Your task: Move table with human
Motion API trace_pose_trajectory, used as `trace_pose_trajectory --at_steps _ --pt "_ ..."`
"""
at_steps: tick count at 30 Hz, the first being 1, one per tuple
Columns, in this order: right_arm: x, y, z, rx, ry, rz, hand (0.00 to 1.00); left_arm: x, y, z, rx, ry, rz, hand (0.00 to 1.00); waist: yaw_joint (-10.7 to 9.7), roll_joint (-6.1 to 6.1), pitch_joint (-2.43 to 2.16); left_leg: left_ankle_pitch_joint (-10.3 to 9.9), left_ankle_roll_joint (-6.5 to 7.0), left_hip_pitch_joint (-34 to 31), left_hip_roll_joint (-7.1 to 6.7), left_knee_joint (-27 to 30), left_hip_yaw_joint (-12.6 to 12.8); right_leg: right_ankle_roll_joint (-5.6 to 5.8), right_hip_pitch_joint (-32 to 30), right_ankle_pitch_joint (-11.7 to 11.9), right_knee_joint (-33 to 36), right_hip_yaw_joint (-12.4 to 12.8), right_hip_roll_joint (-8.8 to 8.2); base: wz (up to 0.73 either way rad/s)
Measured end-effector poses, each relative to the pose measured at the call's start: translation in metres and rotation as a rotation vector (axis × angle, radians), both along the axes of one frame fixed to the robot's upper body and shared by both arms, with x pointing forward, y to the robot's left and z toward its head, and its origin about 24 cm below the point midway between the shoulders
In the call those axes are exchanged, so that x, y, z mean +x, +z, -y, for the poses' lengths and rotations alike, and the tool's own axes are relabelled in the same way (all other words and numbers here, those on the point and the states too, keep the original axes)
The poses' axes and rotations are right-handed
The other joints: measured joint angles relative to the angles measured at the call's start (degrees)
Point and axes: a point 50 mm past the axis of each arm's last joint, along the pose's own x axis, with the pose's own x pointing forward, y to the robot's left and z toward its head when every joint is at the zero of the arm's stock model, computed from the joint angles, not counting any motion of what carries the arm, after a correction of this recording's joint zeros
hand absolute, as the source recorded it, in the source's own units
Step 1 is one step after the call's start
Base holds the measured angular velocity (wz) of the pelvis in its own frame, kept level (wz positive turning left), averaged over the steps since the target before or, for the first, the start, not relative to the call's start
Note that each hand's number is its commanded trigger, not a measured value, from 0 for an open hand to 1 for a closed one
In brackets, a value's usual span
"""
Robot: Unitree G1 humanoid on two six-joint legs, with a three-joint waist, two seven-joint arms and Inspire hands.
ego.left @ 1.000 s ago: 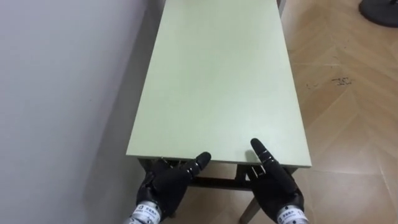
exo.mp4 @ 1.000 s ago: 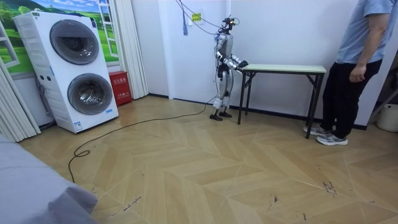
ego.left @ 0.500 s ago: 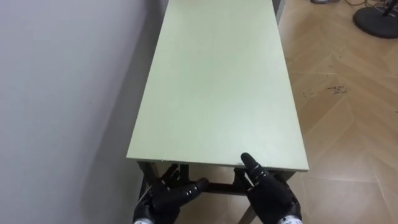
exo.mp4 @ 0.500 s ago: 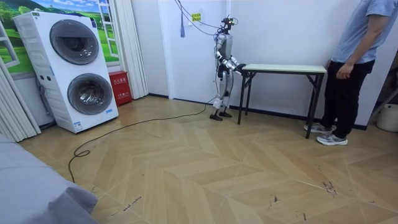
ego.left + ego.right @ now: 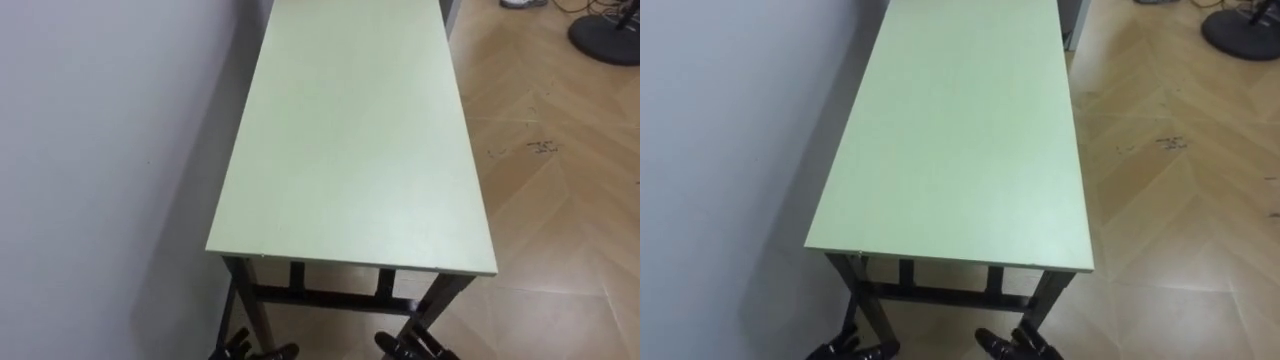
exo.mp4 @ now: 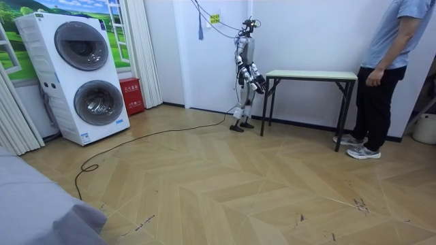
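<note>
Against a white wall, a long table with a pale green top and dark legs stands lengthwise on a herringbone wood floor. One long side runs close beside the wall; the near short end faces the robot.

Eye views: the left hand shows at the bottom edge, below the near end of the tabletop and beside the near left leg. The right hand shows at the same edge, beside the near right leg. Both hands lie lower than the tabletop and apart from it. So little of either hand is in view that whether it is open or closed cannot be told; neither is seen gripping the table.

Room view: the robot stands upright at the table's end on the room view's left, facing along it, arms bent forward. Its hands appear to stop just short of the table's end, though the view is too distant to be sure. A person stands at the opposite end, on the room view's right, one arm hanging near the tabletop; contact cannot be told. A stacked washer stands well apart, at the room view's left.
</note>
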Motion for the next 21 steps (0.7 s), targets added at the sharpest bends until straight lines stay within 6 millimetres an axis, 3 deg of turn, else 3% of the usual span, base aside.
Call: trace_pose_trajectory --at_steps 5,14,21 --pt "-0.022 -0.013 0.02 -0.117 0.047 -0.118 0.0 -0.016 -0.011 -0.016 0.074 0.025 -0.079 0.0 -0.1 -0.07 0.02 -0.1 -0.03 0.4 -0.01 -0.6 0.0 -0.09 0.5 0.3 -0.9 0.2 0.03 0.0" --pt "-0.067 -0.026 0.036 -0.283 0.114 -0.341 0.0 -0.048 -0.025 -0.038 0.238 -0.014 -0.228 0.0 0.1 -0.34 -0.15 -0.1 -0.02 0.9 0.09 -0.9 0.8 -0.08 0.7 0.3 -1.0 0.6 0.01 -0.03" --pt "-0.078 -0.029 0.037 -0.281 0.033 -0.411 0.0 -0.061 -0.028 -0.048 0.409 -0.069 -0.317 0.0 0.1 -0.25 -0.19 -0.3 -0.27 1.5 0.16 -1.0 1.2 -0.08 1.0 0.3 -0.9 0.5 -0.03 -0.05"
